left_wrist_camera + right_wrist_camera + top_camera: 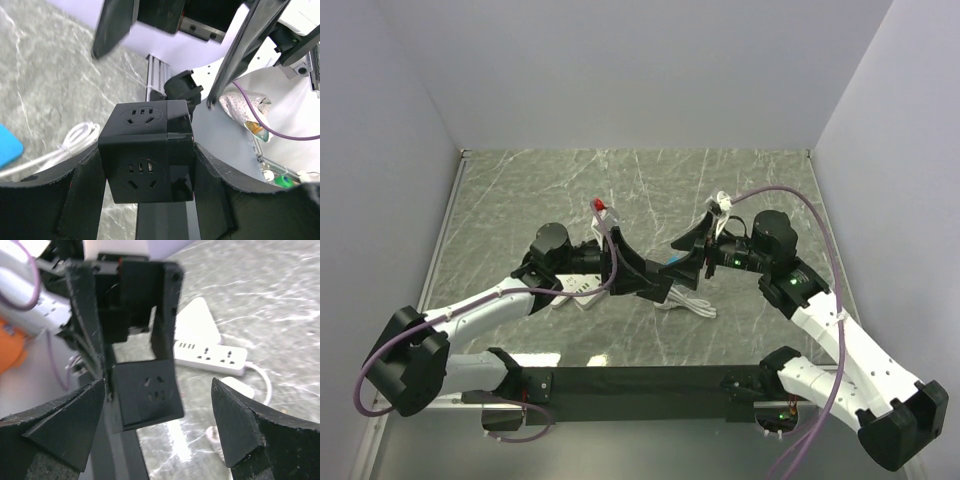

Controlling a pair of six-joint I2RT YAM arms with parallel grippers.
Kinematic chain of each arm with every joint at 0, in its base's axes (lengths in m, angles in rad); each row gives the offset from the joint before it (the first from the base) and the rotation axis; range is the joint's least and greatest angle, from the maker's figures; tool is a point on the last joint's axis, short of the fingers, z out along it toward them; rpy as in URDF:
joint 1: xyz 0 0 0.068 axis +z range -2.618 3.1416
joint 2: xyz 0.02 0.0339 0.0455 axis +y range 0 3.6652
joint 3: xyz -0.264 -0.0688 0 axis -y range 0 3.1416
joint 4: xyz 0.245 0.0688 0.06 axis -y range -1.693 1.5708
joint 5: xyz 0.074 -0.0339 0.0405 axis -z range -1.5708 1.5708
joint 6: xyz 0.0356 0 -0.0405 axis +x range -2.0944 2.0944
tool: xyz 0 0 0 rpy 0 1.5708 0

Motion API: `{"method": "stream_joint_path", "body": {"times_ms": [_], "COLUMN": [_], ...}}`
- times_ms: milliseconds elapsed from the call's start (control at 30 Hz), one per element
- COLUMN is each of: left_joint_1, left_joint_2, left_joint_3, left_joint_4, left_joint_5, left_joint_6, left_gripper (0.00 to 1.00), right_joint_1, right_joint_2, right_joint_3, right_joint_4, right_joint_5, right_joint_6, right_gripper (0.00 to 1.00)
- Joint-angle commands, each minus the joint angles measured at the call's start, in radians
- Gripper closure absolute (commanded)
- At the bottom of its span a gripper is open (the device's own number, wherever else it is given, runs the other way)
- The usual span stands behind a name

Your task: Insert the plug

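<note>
1. between the jaws of the left gripper [148,170] sits the black socket cube [142,117], clamped on two opposite sides and held off the table [520,190]. its pins are not visible, so the face carrying the plug cannot be told.
2. the right gripper [157,390] stands wide open and empty. the cube is just ahead of its gap and touches neither finger.
3. risk: the right jaws close off-centre or on a corner, and the cube twists in the left jaws' hold on its smooth faces.
4. risk: the left jaws let go before the right ones grip firmly, and the cube drops toward the white cable [70,142] below.
5. risk: the white power strip [210,354] lies loose beyond the right jaws, so an insertion push may slide it instead of seating the plug.
</note>
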Motion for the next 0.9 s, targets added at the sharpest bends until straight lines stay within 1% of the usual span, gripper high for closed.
{"method": "stream_joint_path", "body": {"times_ms": [0,133,233,267,300,367,433,467,500,567,600,633,667,867], "left_joint_1": [0.000,0.008,0.020,0.022,0.022,0.023,0.026,0.028,0.031,0.043,0.048,0.049,0.049,0.051], "left_joint_2": [-0.018,-0.008,0.046,0.057,0.066,0.084,0.092,0.097,0.098,0.098,0.095,0.091,0.088,0.063], "left_joint_3": [-0.003,0.025,0.059,0.065,0.071,0.082,0.097,0.102,0.105,0.106,0.103,0.103,0.102,0.099], "left_joint_4": [0.050,-0.014,-0.029,-0.031,-0.035,-0.038,-0.069,-0.080,-0.088,-0.098,-0.098,-0.107,-0.120,-0.152], "left_joint_5": [0.006,-0.037,-0.030,-0.025,-0.023,-0.026,-0.028,-0.028,-0.034,-0.031,-0.025,-0.025,-0.029,-0.039], "left_joint_6": [-0.028,-0.012,-0.051,-0.060,-0.072,-0.088,-0.088,-0.086,-0.086,-0.094,-0.097,-0.097,-0.094,-0.074], "left_gripper": [0.99,0.99,0.99,0.99,0.99,0.99,0.99,0.99,0.99,0.99,0.99,0.99,0.99,0.99], "right_joint_1": [-0.004,0.002,0.084,0.154,0.187,0.244,0.314,0.336,0.389,0.446,0.497,0.520,0.540,0.632], "right_joint_2": [-0.025,-0.071,-0.125,-0.146,-0.155,-0.165,-0.160,-0.149,-0.140,-0.102,-0.088,-0.071,-0.042,0.013], "right_joint_3": [-0.003,-0.035,-0.063,-0.067,-0.070,-0.067,-0.063,-0.061,-0.054,-0.041,-0.029,-0.023,-0.018,-0.003], "right_joint_4": [0.034,0.049,0.037,0.034,0.021,0.001,-0.020,-0.026,-0.035,-0.054,-0.074,-0.080,-0.083,-0.072], "right_joint_5": [0.123,0.169,0.307,0.344,0.416,0.476,0.542,0.559,0.574,0.686,0.739,0.814,0.849,1.004], "right_joint_6": [-0.026,-0.048,-0.111,-0.143,-0.160,-0.195,-0.198,-0.241,-0.250,-0.281,-0.292,-0.304,-0.318,-0.365], "right_gripper": [0.07,0.06,0.06,0.06,0.06,0.05,0.05,0.05,0.05,0.06,0.06,0.06,0.06,0.07]}}
